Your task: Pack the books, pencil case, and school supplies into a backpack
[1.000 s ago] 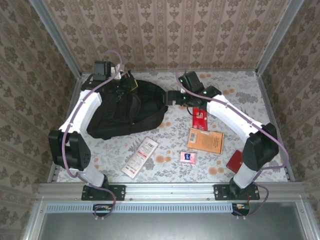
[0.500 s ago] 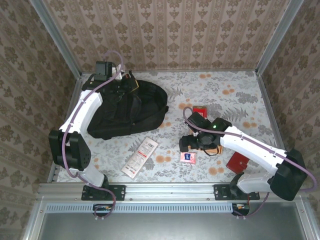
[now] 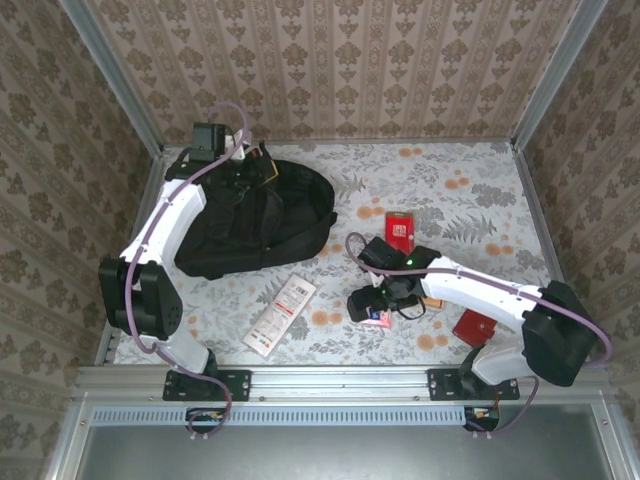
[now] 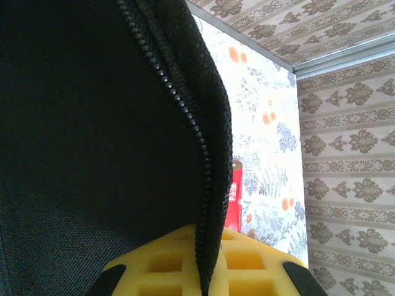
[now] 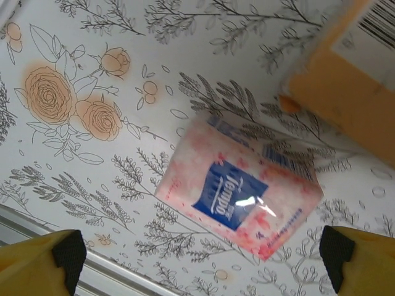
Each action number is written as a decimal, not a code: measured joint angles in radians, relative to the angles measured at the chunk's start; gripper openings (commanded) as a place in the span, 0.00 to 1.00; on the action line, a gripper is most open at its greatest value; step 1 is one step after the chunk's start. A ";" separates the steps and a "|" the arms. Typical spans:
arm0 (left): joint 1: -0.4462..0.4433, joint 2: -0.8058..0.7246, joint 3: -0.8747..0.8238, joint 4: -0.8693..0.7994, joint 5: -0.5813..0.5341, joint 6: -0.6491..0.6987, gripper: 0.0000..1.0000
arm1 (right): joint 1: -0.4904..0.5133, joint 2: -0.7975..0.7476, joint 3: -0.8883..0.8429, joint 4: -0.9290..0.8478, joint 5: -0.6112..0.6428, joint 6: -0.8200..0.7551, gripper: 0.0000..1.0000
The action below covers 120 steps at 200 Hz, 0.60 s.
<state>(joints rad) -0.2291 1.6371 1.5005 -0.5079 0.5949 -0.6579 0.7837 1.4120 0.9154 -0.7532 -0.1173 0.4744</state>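
The black backpack (image 3: 255, 215) lies at the back left. My left gripper (image 3: 252, 160) is at its top and is shut on the backpack's zip edge (image 4: 207, 185), pinched between the yellow fingers (image 4: 259, 271). My right gripper (image 3: 368, 305) hovers open just over the pink-and-blue square packet (image 3: 379, 317). In the right wrist view the packet (image 5: 237, 200) lies flat between the wide-spread fingertips of the right gripper (image 5: 202, 259). The small red book (image 3: 400, 228) lies to the right of the backpack. The orange book (image 5: 352, 92) is beside the packet, mostly under my right arm.
A white-and-red flat pack (image 3: 280, 313) lies near the front, left of centre. A dark red flat case (image 3: 472, 327) sits at the front right by the right arm's base. The table's metal front rail (image 5: 37, 225) runs close to the packet.
My right arm has swung from beside the backpack toward the front and come down over the pink-and-blue packet, its jaws open. The left arm has not moved.
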 measured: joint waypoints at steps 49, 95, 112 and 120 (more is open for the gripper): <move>-0.005 0.000 0.000 0.000 -0.002 0.003 0.00 | 0.000 0.146 0.017 0.060 -0.014 -0.077 1.00; -0.024 0.000 0.000 -0.015 -0.017 0.024 0.00 | 0.005 0.151 0.006 0.089 -0.022 -0.086 1.00; -0.026 0.000 0.000 -0.019 -0.017 0.027 0.00 | 0.019 0.143 -0.021 0.098 -0.022 -0.080 1.00; -0.026 0.000 0.000 -0.019 -0.018 0.027 0.00 | 0.026 0.134 -0.035 0.098 -0.022 -0.077 1.00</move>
<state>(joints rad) -0.2550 1.6371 1.5009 -0.5274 0.5770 -0.6312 0.8097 1.5459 0.8806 -0.6552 -0.1390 0.3973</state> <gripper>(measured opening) 0.061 0.998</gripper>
